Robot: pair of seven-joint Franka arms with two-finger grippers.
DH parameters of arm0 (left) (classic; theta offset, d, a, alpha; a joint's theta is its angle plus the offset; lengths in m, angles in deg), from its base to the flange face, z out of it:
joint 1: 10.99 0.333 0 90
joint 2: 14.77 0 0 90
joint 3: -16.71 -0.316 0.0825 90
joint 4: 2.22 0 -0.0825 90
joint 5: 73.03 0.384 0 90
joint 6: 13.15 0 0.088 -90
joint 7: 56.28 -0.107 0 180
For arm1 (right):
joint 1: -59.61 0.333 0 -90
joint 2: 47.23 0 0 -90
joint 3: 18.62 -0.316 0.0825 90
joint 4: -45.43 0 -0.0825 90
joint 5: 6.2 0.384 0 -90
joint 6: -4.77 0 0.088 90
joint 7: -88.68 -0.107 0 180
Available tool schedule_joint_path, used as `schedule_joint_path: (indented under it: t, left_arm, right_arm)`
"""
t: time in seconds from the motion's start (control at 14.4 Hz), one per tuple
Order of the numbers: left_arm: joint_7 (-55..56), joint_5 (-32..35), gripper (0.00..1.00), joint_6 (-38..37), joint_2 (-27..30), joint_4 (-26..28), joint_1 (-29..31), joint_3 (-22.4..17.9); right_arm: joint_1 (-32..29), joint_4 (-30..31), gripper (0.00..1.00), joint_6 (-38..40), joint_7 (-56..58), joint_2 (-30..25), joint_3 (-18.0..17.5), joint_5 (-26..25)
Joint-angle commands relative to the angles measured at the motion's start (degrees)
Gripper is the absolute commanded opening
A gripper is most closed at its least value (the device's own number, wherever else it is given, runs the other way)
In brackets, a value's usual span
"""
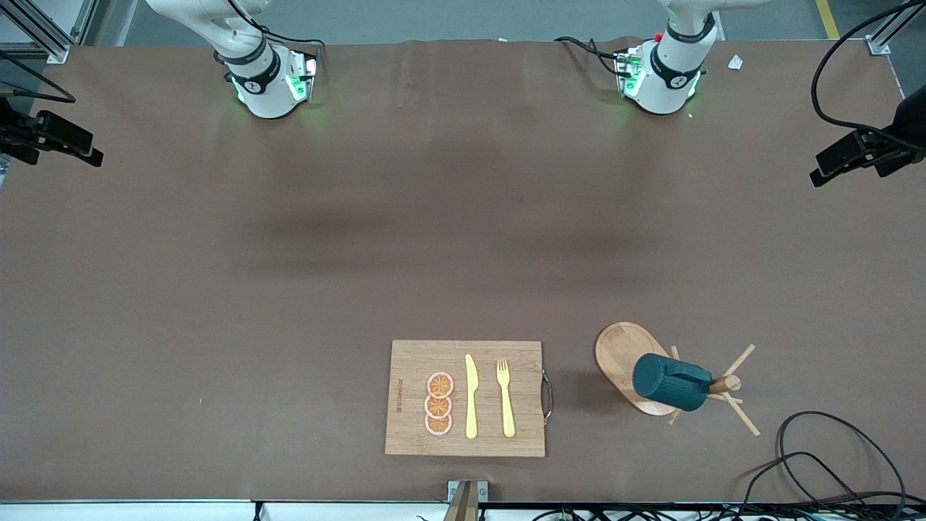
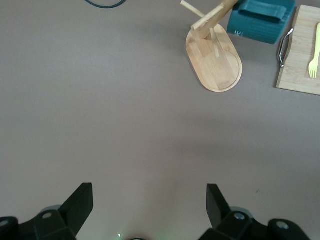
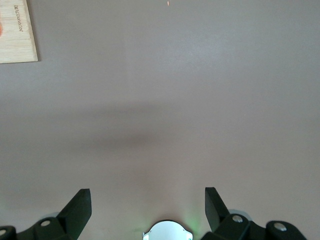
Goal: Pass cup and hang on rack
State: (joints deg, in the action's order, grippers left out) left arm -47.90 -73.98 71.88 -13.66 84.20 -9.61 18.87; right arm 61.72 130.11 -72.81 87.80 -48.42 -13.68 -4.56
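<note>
I am seeing the cup point(image 1: 669, 382) hanging on the rack point(image 1: 623, 356), both pincers, left pincer point(image 2: 149, 205) and right pincer point(image 3: 148, 206), hovering wide open and empty, so nothing more is needing my move.

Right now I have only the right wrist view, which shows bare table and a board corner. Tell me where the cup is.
Observer: The cup hangs on a peg of the rack, tipped sideways above the rack's oval base.
Operator: Place the rack for me.
Observer: It stands toward the left arm's end of the table, beside the cutting board, on the side with the board's metal handle.
Operator: Report the left gripper.
Observer: The left gripper is open and empty over bare table, with the rack and cup ahead in its wrist view. Your right gripper is open too.
</note>
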Motion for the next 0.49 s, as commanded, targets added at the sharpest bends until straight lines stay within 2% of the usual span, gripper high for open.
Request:
schedule_joint_path:
  t: [0.0, 0.42]
  left_arm:
    - [-2.1, 0.2, 1.0, 0.5, 1.5, 1.7, 1.1, 0.2]
    - [-1.0, 1.2, 1.0, 2.9, -0.3, 2.6, 0.8, 1.5]
  right_arm:
    - [-0.2, 1.0, 1.0, 0.1, -0.1, -1.4, 0.0, 0.0]
    - [-0.2, 1.0, 1.0, 0.1, -0.1, -1.4, 0.0, 0.0]
